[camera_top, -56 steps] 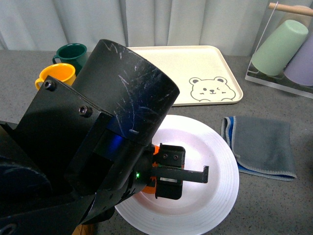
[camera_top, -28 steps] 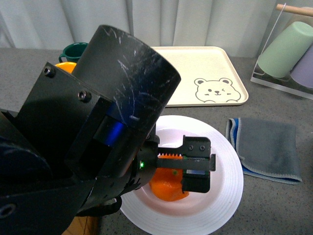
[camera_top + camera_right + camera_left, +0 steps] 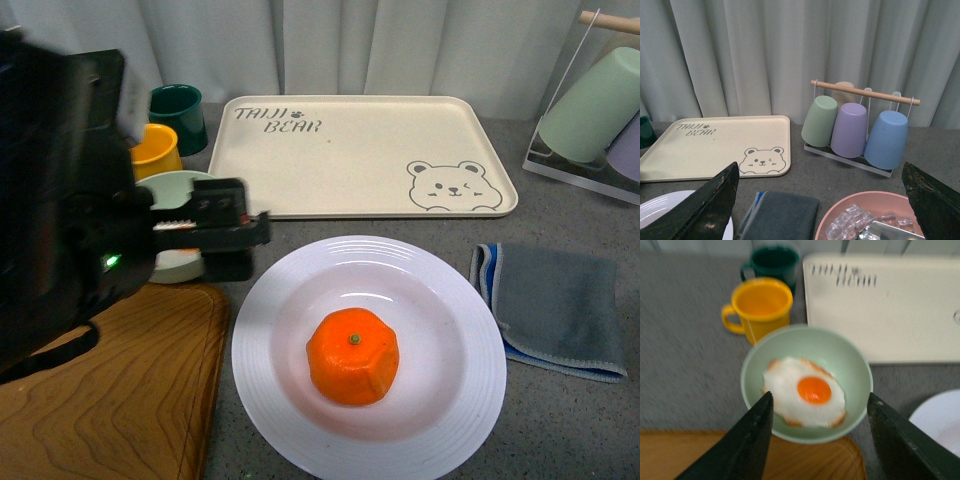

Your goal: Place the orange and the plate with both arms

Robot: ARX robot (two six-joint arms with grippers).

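Note:
The orange (image 3: 352, 356) sits loose in the middle of the white plate (image 3: 470, 330), green stem dot up. My left gripper (image 3: 245, 232) is open and empty, to the left of the plate and above the pale green bowl. In the left wrist view its two dark fingers (image 3: 750, 440) straddle that bowl, and the plate (image 3: 940, 415) shows at one corner. My right gripper (image 3: 819, 170) is open and empty, held above the table to the right. It does not show in the front view. The plate (image 3: 670, 205) edge appears in its view.
The green bowl (image 3: 855, 360) holds a fried egg (image 3: 807, 390). Beside it stand a yellow mug (image 3: 158, 148) and a dark green mug (image 3: 178, 110). A beige bear tray (image 3: 360, 150) lies behind the plate, a wooden board (image 3: 120, 400) left, a grey cloth (image 3: 555, 305) right. A cup rack (image 3: 860, 125) and a pink bowl (image 3: 840, 210) of ice are further right.
My left gripper has let go of the orange over the plate and pulled back to the left. The orange now rests alone on the plate.

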